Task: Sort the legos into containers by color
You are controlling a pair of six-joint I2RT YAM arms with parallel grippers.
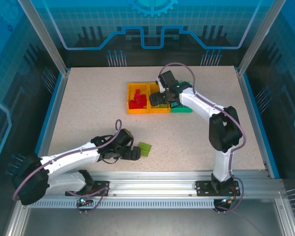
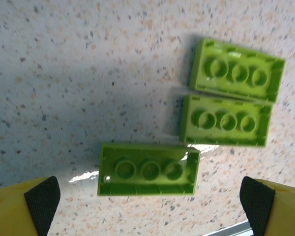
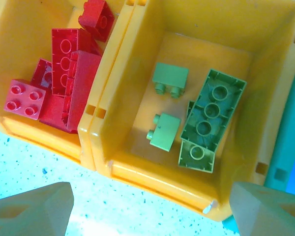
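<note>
Hovering above three lime legos (image 2: 148, 169) lying studs-down on the table (image 2: 64, 73), my left gripper (image 2: 150, 209) stands fully spread and empty, presumably to straddle the nearest. My right gripper (image 3: 150, 216) hangs wide, empty, over the middle container (image 3: 157, 179) holding green bricks (image 3: 211, 118).

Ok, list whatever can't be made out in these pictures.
- Green bin: contents hidden under the right arm in the top view; cut off by the right edge in the right wrist view.
- Red bricks: piled overlapping in the right wrist view, count unclear; one cut by the top edge.
- Loose green bricks: too small to count in the top view, beside the left tool.
</note>
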